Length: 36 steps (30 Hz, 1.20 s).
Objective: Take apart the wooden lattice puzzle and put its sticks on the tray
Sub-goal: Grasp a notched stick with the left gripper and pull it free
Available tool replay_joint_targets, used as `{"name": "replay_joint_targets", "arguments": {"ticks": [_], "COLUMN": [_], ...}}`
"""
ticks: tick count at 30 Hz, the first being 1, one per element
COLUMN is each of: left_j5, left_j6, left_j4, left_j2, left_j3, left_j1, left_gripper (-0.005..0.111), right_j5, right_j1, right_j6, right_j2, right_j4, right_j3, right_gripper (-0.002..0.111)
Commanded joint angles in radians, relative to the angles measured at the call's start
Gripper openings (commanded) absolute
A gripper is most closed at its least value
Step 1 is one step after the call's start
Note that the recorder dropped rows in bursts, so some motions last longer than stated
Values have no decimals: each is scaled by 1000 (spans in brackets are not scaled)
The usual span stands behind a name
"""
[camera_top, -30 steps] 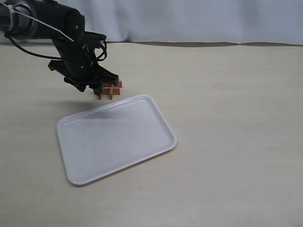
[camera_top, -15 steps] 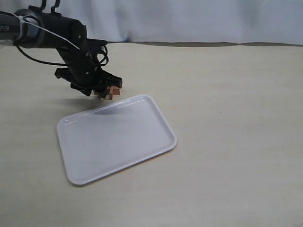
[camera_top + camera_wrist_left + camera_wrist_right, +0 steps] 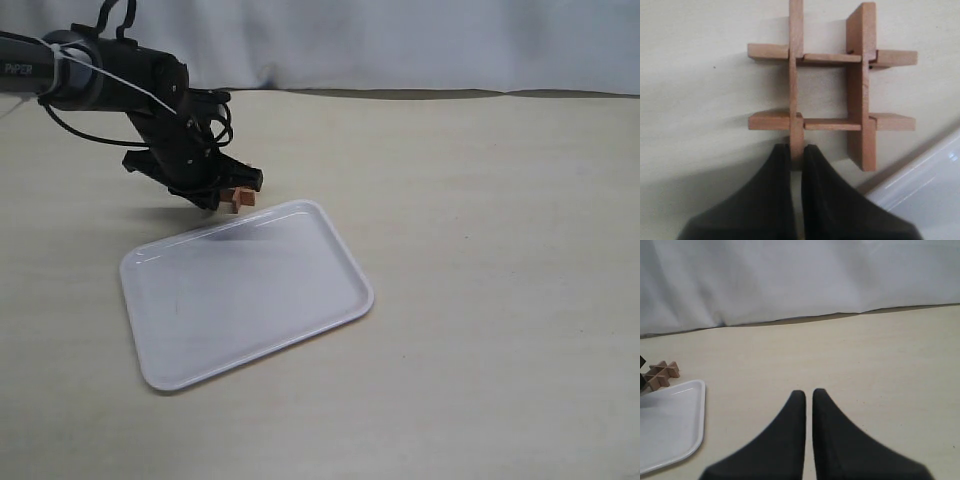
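Observation:
The wooden lattice puzzle (image 3: pixel 832 87) is still whole, a reddish-brown hash of four interlocked sticks. It sits low at the tabletop just beyond the far rim of the white tray (image 3: pixel 245 290). My left gripper (image 3: pixel 796 150) is shut on the end of one stick (image 3: pixel 795 60). From outside, only a corner of the puzzle (image 3: pixel 241 198) shows past the left gripper (image 3: pixel 228 192). The right wrist view catches the puzzle (image 3: pixel 661 374) far off beside the tray (image 3: pixel 670 425). My right gripper (image 3: pixel 808 394) hangs over bare table, shut on nothing, and is out of the exterior view.
A white cloth backdrop (image 3: pixel 400 45) hangs along the table's far edge. The left arm (image 3: pixel 110 85) with its cables reaches in from the upper left.
The left gripper has come down and turned with the puzzle, so less of the lattice shows from outside. The tray has not moved.

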Motion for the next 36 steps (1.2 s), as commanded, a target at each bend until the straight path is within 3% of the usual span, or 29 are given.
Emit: {"name": "replay_joint_targets", "arguments": {"ticks": [1,36], "left_j5": [2,82], "left_j6": [-7,57], "left_j4": [-11,-3], "left_j2": [-1,-114], "left_j3": [-6,-6], "left_j1": [2,0], "left_gripper": [0,0], "right_j5": [-10,-10], "right_j1": [1,1], "right_j6": [0,0], "right_j2": [-4,-4], "right_j4": [-1,-1], "right_j3": [3,3], "right_gripper": [5,5]}}
